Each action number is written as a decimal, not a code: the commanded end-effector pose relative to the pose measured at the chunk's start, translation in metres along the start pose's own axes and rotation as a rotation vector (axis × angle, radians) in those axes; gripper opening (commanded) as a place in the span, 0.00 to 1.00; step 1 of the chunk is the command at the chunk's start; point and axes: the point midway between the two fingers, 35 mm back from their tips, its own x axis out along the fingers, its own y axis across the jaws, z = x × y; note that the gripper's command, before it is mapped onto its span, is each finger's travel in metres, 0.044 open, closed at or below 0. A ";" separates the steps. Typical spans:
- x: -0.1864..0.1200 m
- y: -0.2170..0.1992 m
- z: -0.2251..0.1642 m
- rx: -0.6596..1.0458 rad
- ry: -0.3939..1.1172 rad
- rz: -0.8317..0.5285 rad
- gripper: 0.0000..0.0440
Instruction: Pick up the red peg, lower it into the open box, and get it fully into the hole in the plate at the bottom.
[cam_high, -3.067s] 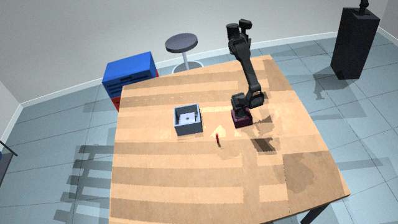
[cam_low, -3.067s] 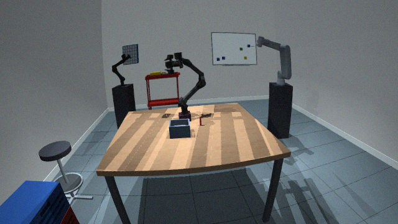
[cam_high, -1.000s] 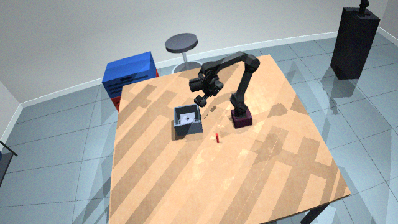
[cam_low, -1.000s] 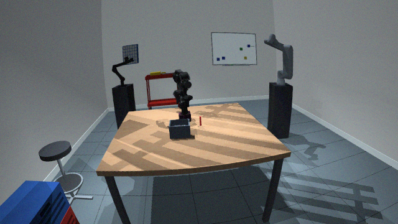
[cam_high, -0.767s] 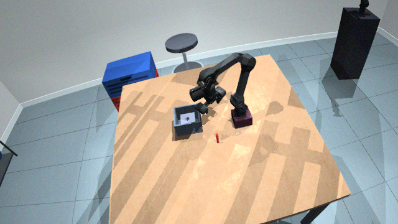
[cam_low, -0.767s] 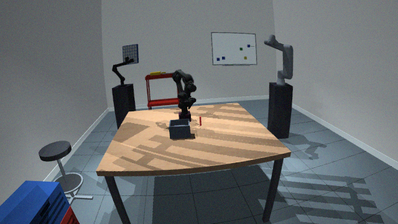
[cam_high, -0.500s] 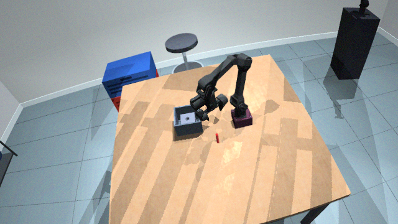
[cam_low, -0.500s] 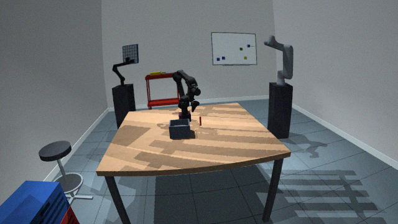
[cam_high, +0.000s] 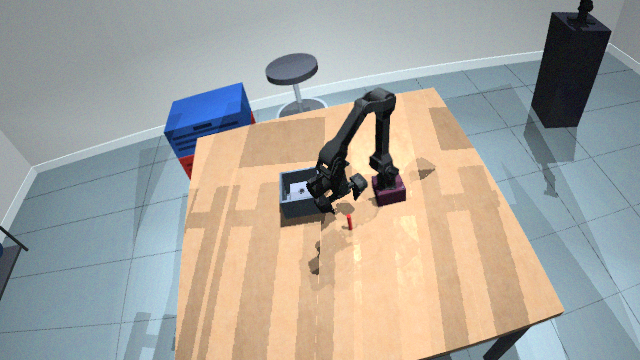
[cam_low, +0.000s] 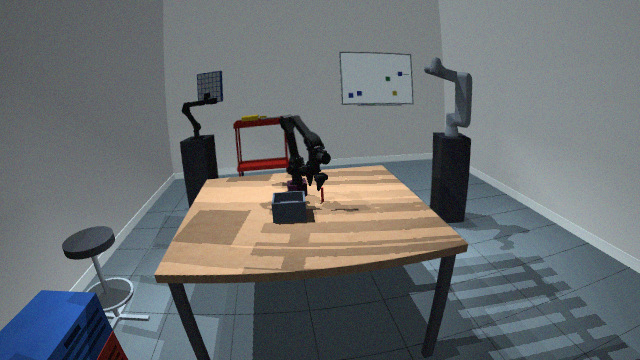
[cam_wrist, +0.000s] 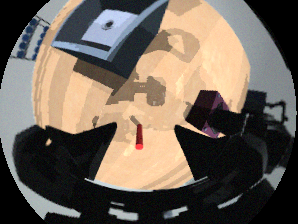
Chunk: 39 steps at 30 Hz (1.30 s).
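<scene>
The red peg (cam_high: 350, 222) (cam_low: 322, 195) (cam_wrist: 139, 137) stands upright on the table, outside the box. My gripper (cam_high: 344, 197) (cam_low: 315, 184) (cam_wrist: 146, 126) is open and empty, above the table between the box and the arm's base. In the wrist view the peg shows between the two spread fingertips, nearer the left one, with a gap on both sides; the fingers are not touching it. The open dark grey box (cam_high: 300, 209) (cam_low: 289, 212) (cam_wrist: 135, 52) stands beside the peg. Its light plate (cam_high: 295, 195) (cam_wrist: 95, 34) with a dark hole lies at the bottom; the arm partly hides the box in the top view.
The arm's maroon base block (cam_high: 390, 195) (cam_wrist: 202, 107) stands on the wooden table (cam_high: 400, 310) (cam_low: 370, 235). A stool (cam_high: 292, 68) (cam_low: 89, 242) and a blue case (cam_high: 212, 112) (cam_low: 50, 317) stand off the table.
</scene>
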 end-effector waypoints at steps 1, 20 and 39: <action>0.014 0.004 -0.007 0.014 0.016 0.018 1.00; 0.055 0.007 -0.028 0.059 0.110 0.031 0.40; 0.019 0.015 -0.010 -0.044 0.073 0.094 0.00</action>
